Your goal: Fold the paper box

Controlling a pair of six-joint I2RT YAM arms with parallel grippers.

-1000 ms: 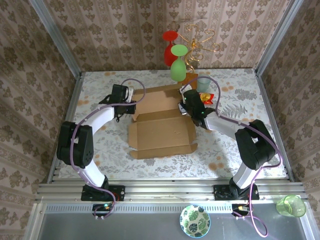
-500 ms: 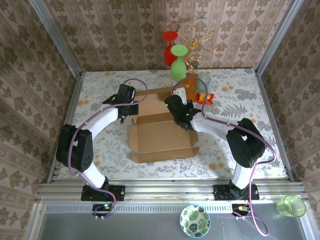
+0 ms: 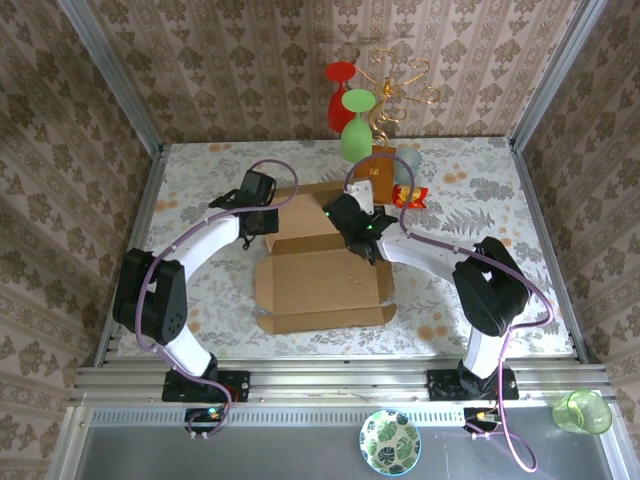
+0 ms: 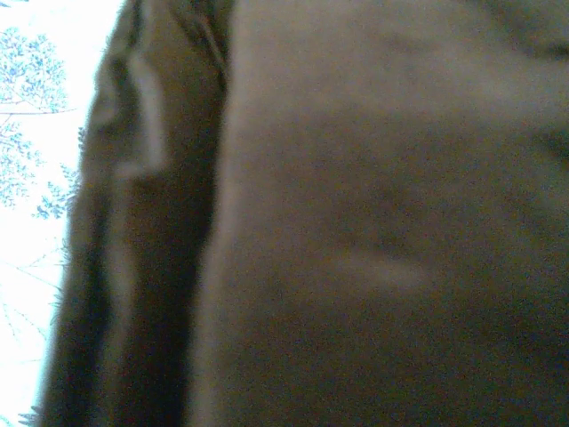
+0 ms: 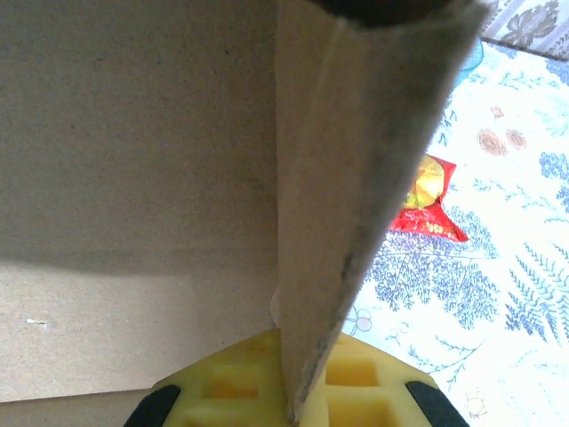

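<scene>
The paper box [image 3: 325,285] lies open and flat-bottomed in the middle of the table, its back panel [image 3: 315,195] raised behind it. My right gripper [image 3: 352,225] sits at the box's back right corner. In the right wrist view a cardboard flap [image 5: 356,178] runs edge-on down between the yellow fingers [image 5: 231,391], and the right gripper [image 5: 298,387] is shut on it. My left gripper [image 3: 262,218] is shut, pressed against the box's back left corner. Dark, blurred cardboard [image 4: 356,222] lies close against the left wrist camera and hides the fingers.
A gold wire rack [image 3: 385,95] with a red glass [image 3: 340,95] and a green glass [image 3: 356,125] stands at the back. A red snack packet [image 3: 411,197] and a teal cup [image 3: 406,166] lie right of the box. A patterned bowl [image 3: 390,441] and a green cup [image 3: 582,411] sit on the front ledge.
My right gripper has moved a little toward me at the box's back right corner. The left gripper moved slightly right and inward. The box shifted a little toward me.
</scene>
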